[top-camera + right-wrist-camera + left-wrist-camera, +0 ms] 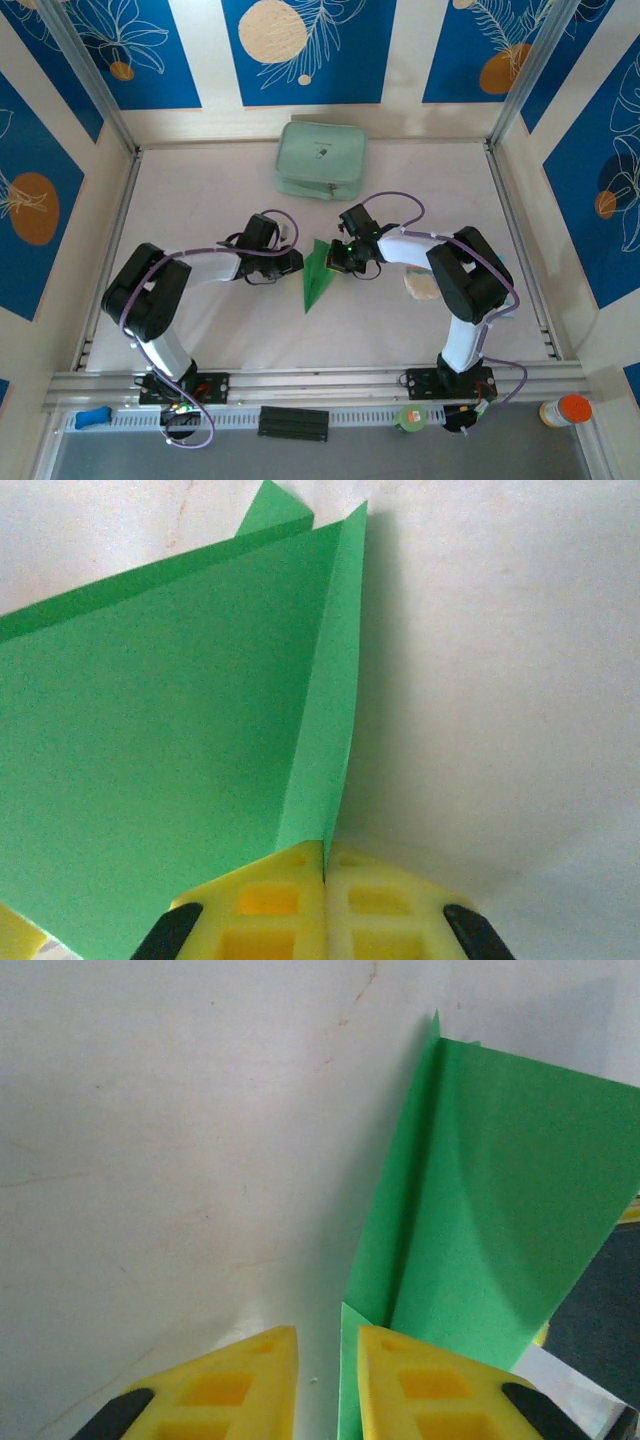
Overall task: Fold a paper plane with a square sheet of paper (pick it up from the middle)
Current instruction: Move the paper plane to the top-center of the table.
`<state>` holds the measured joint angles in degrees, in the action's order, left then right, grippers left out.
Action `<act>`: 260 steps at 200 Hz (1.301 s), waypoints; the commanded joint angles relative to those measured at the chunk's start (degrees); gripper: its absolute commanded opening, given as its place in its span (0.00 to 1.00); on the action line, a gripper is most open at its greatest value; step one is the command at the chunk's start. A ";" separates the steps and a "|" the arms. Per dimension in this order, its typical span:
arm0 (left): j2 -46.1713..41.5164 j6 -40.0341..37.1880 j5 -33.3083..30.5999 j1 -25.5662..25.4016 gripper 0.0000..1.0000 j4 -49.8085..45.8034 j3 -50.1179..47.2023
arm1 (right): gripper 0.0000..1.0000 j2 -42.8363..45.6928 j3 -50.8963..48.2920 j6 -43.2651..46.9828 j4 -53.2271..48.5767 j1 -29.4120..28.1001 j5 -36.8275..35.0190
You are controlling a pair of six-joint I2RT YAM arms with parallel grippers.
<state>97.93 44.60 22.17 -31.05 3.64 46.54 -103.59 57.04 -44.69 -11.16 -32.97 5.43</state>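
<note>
A: Status? Where's the paper plane (316, 277)?
B: Middle of the bench (200, 200), between both hands, well apart from the mint zip pouch (322, 158). Already a narrow dart, layered creases.
A: Hands?
B: Right hand (325, 848) pinched tight on a folded flap. Left hand (328, 1338) narrow, small gap, green edge sitting in it, not clamped that I can see.
A: Left to do?
B: Late stage, I'd say. Wings probably need folding, creases pressing.

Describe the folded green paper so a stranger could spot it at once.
Start at the white table, then the pale mint pouch at its far edge. Nearer than that, mid-table, is the paper plane: a narrow pointed dart of bright green, much smaller than the pouch.
</note>
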 commanded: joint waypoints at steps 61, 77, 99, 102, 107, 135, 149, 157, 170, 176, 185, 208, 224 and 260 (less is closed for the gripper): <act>4.69 1.73 7.09 -0.32 0.21 6.30 2.23 | 0.01 0.82 -0.69 0.92 -0.40 0.36 1.70; 5.08 2.07 6.95 -0.32 0.14 5.93 2.58 | 0.01 1.26 -0.70 0.91 -0.52 0.57 1.54; 3.56 1.81 3.73 -0.15 0.06 3.34 2.42 | 0.01 2.65 -0.31 0.92 -1.03 0.69 1.75; 3.15 1.80 3.40 -0.11 0.05 2.96 2.26 | 0.01 2.90 -0.26 0.98 -1.17 0.71 1.70; 2.35 1.78 2.42 -0.01 0.04 2.51 2.00 | 0.01 3.37 -0.11 1.07 -1.38 0.76 1.75; -2.80 2.31 -3.96 0.03 0.00 0.44 -0.62 | 0.01 4.98 0.62 1.11 -2.20 0.65 1.99; -4.27 3.66 -7.48 0.06 0.00 0.71 -2.56 | 0.01 4.33 1.01 0.51 -1.93 0.23 2.00; -4.88 4.41 -9.35 0.02 0.00 0.97 -3.59 | 0.00 3.49 1.44 -0.21 -2.26 -0.03 1.30; -5.96 5.24 -12.21 0.02 0.00 0.65 -4.84 | 0.00 2.39 1.58 -1.21 -2.16 0.00 0.94; -6.65 5.48 -13.55 0.02 0.00 0.23 -5.41 | 0.00 2.09 1.50 -1.72 -2.03 0.01 0.49; -7.87 5.89 -15.40 0.04 0.00 -0.37 -6.15 | 0.00 1.74 1.37 -2.14 -1.79 0.01 -0.01; -10.48 7.18 -19.07 0.06 0.00 -1.39 -8.36 | 0.00 1.12 1.07 -2.69 -1.10 0.01 -0.61; -11.00 8.35 -19.92 0.03 0.00 -1.14 -9.64 | 0.00 0.55 1.21 -2.66 -0.69 -0.14 -0.26; -10.65 9.07 -18.78 0.02 0.04 -0.46 -10.14 | 0.00 -1.03 1.93 -1.99 -0.14 -0.53 1.31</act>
<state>87.88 52.51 4.38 -31.05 3.79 36.91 -102.83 57.54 -46.54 -11.49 -32.91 5.19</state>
